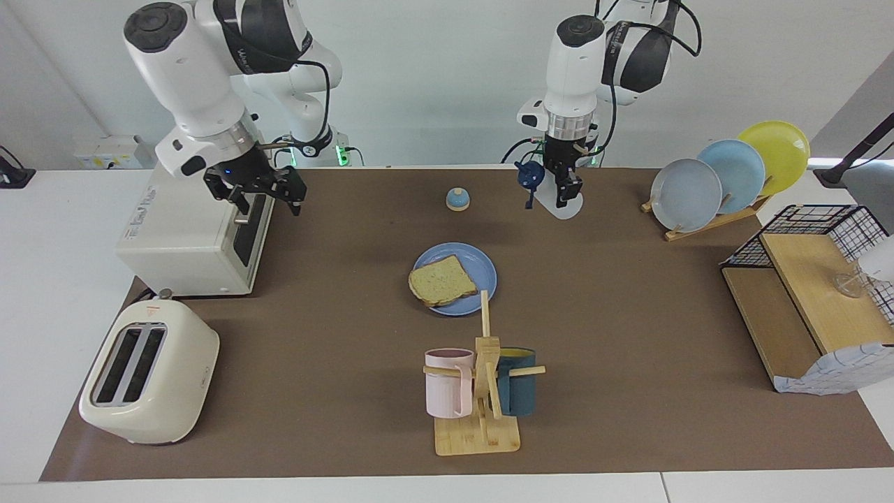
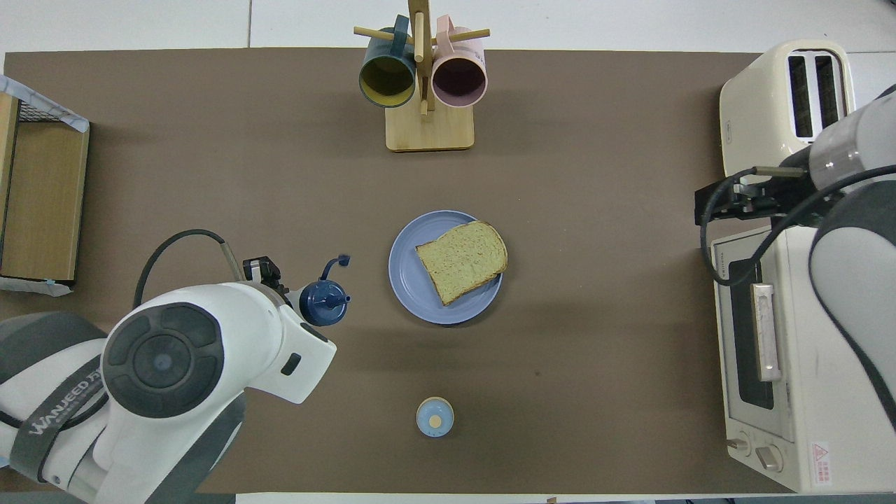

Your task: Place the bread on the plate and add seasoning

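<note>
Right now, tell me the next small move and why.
Probably carry the seasoning over the plate and tip it. The bread already lies on the plate, and the left hand holds the bottle with its cap flipped open, nearer the robots than the plate. The right hand is still swinging back toward the oven.

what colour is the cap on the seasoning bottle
Dark navy blue; the cap shows best in the overhead view.

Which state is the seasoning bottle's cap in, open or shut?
Open. On the seasoning bottle, gripped by the left gripper, the cap's loop hangs off sideways, baring a spout.
</note>
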Motion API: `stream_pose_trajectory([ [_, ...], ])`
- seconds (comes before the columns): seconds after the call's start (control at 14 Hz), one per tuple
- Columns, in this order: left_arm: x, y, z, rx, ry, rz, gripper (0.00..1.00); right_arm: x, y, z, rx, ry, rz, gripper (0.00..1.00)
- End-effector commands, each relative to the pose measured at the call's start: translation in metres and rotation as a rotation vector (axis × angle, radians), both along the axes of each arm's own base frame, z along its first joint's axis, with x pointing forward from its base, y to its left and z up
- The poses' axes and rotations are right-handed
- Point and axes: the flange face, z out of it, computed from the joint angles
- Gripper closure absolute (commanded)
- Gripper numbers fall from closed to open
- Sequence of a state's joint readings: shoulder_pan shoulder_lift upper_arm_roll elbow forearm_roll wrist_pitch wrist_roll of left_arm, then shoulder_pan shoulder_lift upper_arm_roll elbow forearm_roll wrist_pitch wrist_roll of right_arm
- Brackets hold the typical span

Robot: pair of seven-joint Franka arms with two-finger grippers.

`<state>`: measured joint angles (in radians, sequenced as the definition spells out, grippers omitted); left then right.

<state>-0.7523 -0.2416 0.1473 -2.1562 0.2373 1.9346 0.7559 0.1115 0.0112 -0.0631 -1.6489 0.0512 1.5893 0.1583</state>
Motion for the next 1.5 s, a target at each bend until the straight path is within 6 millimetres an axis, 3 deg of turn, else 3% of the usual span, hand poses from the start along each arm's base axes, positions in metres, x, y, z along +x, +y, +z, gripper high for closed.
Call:
stream_pose_trajectory([
  [0.0,0.016,-0.055,-0.008,0.145,-0.034,0.031,1.0,-0.016,-0.038,0.022,-0.011,0.031,0.038,0.0],
  [0.07,0.019,-0.074,-0.011,0.187,-0.047,0.029,1.0,-0.017,-0.049,0.024,-0.011,0.041,0.07,0.0],
  [0.14,0.022,-0.089,-0.016,0.226,-0.052,0.029,1.0,-0.019,-0.074,0.025,-0.02,0.037,0.069,0.0],
  [0.21,0.023,-0.102,-0.021,0.268,-0.055,0.025,1.0,-0.022,-0.082,0.027,-0.018,0.039,0.064,0.0],
  [0.36,0.023,-0.119,-0.033,0.35,-0.051,0.011,1.0,-0.03,-0.084,0.03,-0.015,0.058,0.074,0.0],
  [0.5,0.022,-0.129,-0.052,0.42,-0.06,0.001,1.0,-0.023,-0.078,0.03,-0.029,0.023,0.099,0.0],
  [0.64,0.034,-0.141,-0.087,0.535,-0.057,-0.005,1.0,-0.024,-0.07,0.033,-0.034,0.027,0.118,0.0],
  [0.79,0.048,-0.166,-0.119,0.638,-0.074,0.048,1.0,-0.015,-0.065,0.026,-0.037,0.027,0.124,0.0],
  [1.07,0.06,-0.16,-0.119,0.746,-0.152,0.038,1.0,-0.015,-0.074,0.016,-0.032,0.039,0.106,0.0],
  [1.43,0.057,-0.16,-0.123,0.843,-0.192,0.023,1.0,-0.019,-0.068,0.02,-0.032,0.035,0.106,0.0],
])
